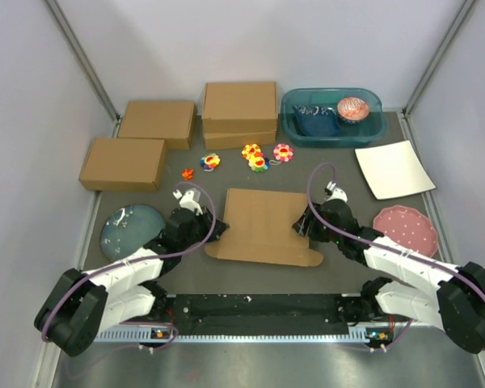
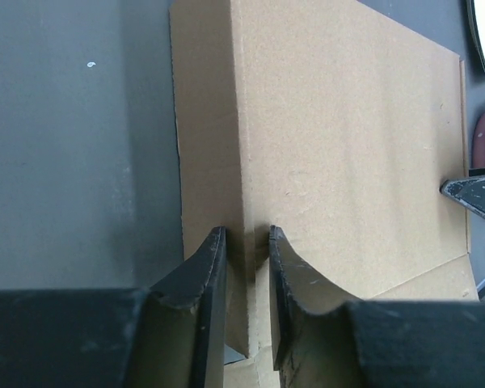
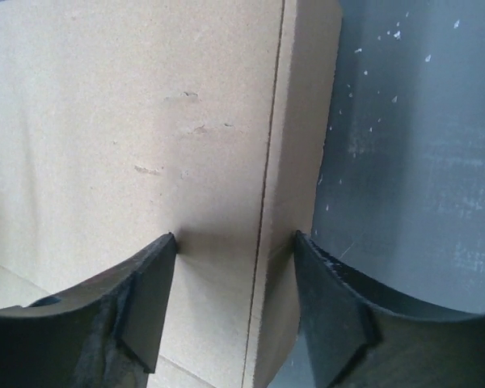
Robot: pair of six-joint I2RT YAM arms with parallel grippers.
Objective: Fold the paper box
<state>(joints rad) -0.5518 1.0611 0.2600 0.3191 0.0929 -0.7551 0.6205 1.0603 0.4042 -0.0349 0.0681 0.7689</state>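
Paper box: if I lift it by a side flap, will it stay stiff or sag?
Likely hinges at its creases: the paper box is thin cardboard with scored fold lines along both sides. Probably light, so a push could slide it over the smooth table. Its main panel lies flat, so rolling or tipping seems unlikely.

bright even overhead light, soft shadows, near jaws slightly blurred

Robotics lab test cell, seen from above. A left arm (image 1: 129,275) and a right arm (image 1: 396,263), both black and white with purple cables, are bolted to a rail (image 1: 259,311) at the near edge of a dark grey table (image 1: 259,281). Plain white panels (image 1: 250,40) on aluminium posts (image 1: 83,56) wall it in. Loose props lie about: cardboard boxes (image 1: 239,105), a teal plastic tub (image 1: 331,136), a pink plate (image 1: 406,228), toy flowers (image 1: 259,158).
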